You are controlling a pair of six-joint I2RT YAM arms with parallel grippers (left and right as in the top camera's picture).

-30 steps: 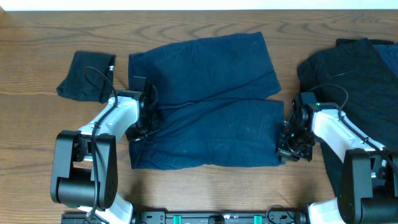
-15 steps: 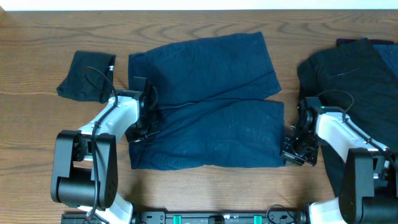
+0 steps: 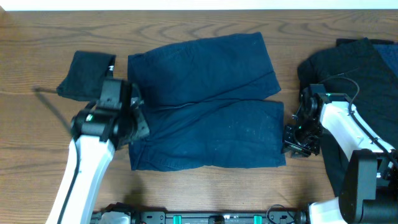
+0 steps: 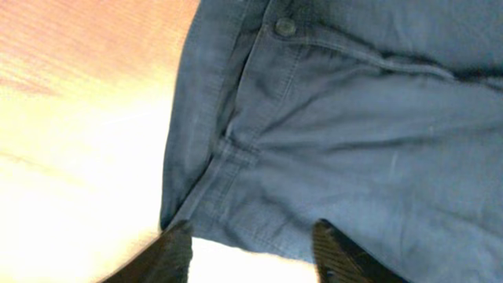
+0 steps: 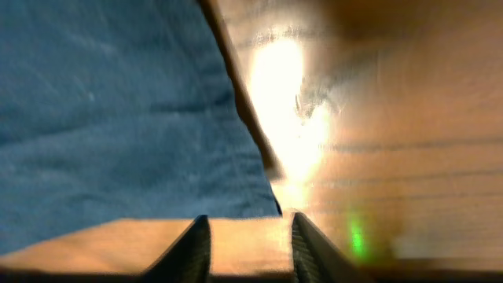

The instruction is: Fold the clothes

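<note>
Since a second ago both arms have let go. The left tool (image 4: 253, 229) has come up off the waist end of the navy garment (image 3: 205, 106), its arm now lifted and swung towards the left edge. The right tool (image 5: 250, 220) has slid a little rightwards off the hem. The navy garment itself has not shifted; it lies folded over itself in the middle of the tabletop (image 3: 205, 186).

The left tool stands about half parted, holding nothing, hanging over the waistband just below the button (image 4: 284, 27). The right tool is parted more narrowly, also holding nothing, with bare wood between its fingers and the garment's front right corner just ahead.

A small black garment (image 3: 87, 74) lies near the far left corner, and a larger black garment (image 3: 354, 68) is heaped at the right edge. Bare wood runs along the front edge and the far edge.
</note>
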